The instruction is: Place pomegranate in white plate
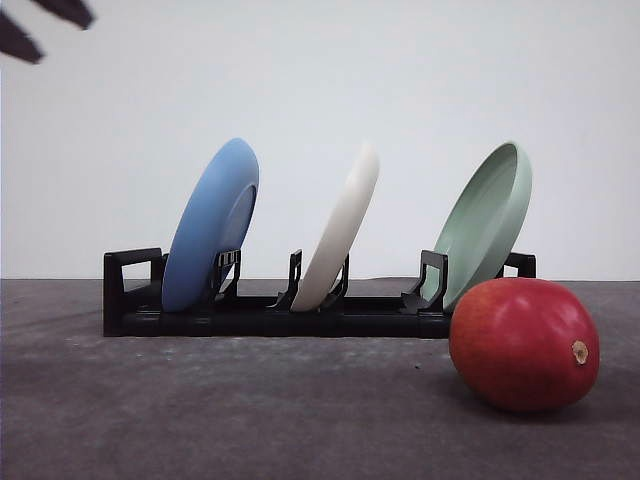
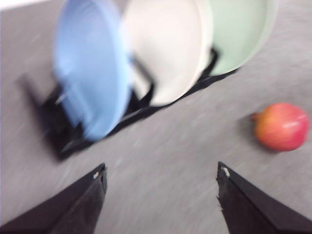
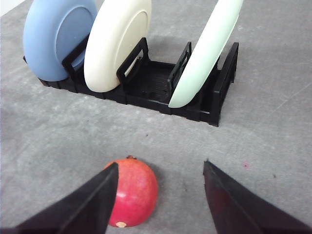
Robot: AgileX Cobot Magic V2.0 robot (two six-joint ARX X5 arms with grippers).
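Observation:
The pomegranate is glossy red with a tan nub and lies on the grey table at the front right of the rack. The white plate leans on edge in the middle slot of a black rack. In the right wrist view my right gripper is open and hovers above the pomegranate, which lies by one finger rather than between the two. The left wrist view is blurred; my left gripper is open with nothing in it, short of the white plate, with the pomegranate off to one side.
A blue plate stands in the rack's left slot and a pale green plate in its right slot, close behind the fruit. Bare grey table stretches in front of the rack. Two dark tips show at the top left of the front view.

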